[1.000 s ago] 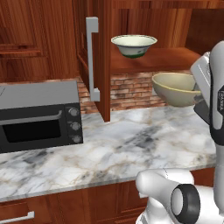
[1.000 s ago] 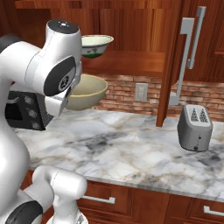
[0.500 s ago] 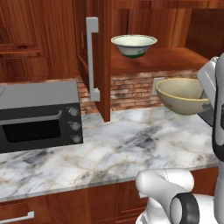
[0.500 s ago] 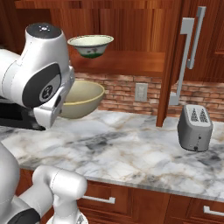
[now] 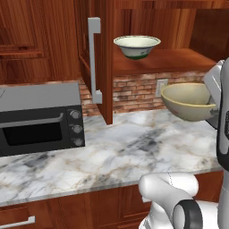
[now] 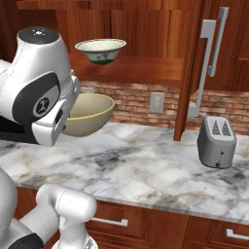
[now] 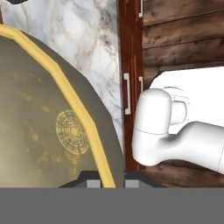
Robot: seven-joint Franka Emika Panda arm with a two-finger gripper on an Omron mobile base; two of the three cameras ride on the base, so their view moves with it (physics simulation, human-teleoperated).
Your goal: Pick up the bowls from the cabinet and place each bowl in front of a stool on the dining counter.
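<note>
The tan-beige bowl (image 5: 188, 100) (image 6: 90, 114) hangs in the air above the marble worktop, just outside and below the cabinet's (image 5: 165, 60) open shelf. In the hand view my gripper (image 7: 106, 183) is shut on the bowl's (image 7: 43, 131) yellowish rim, one fingertip on each side of it. The whitish pale-green bowl (image 5: 137, 46) (image 6: 101, 50) with a dark green foot stands upright on the cabinet shelf (image 6: 146, 70), apart from the held one. The dining counter is out of view.
A black-and-grey microwave (image 5: 40, 118) sits at the left on the brick-backed marble counter (image 5: 120, 152). A grey toaster (image 6: 217, 142) stands at the right. The cabinet door (image 5: 105, 67) stands open, its bar handle (image 6: 211, 48) jutting over the counter.
My arm has drawn the tan bowl a little further out from under the shelf and slightly lower. The pale-green bowl has stayed put.
</note>
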